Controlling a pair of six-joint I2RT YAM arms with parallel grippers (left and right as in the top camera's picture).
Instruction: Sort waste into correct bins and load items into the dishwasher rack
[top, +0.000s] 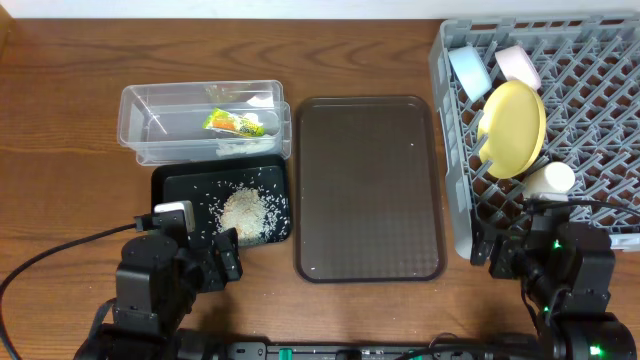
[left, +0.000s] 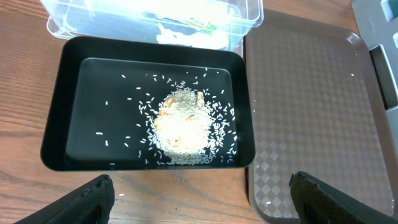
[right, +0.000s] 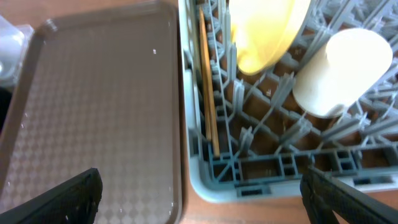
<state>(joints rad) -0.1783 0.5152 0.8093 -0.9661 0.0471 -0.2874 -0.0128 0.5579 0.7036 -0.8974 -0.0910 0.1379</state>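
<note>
My left gripper (left: 202, 196) hangs spread wide, empty, over the black tray (left: 56, 124) of rice (left: 181, 127). The wrapper (top: 235, 123) lies in the clear tub (top: 135, 110). My right gripper (right: 205, 198), also spread, hovers at the rack (right: 214, 180), which holds the plate (top: 513, 127), cup (top: 548, 180), two bowls (top: 468, 70) and chopsticks (right: 208, 93).

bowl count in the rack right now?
2: light-blue bowl in the dishwasher rack's far-left corner, pale pink bowl right beside it. The yellow plate may hide others.

No legible text or labels
</note>
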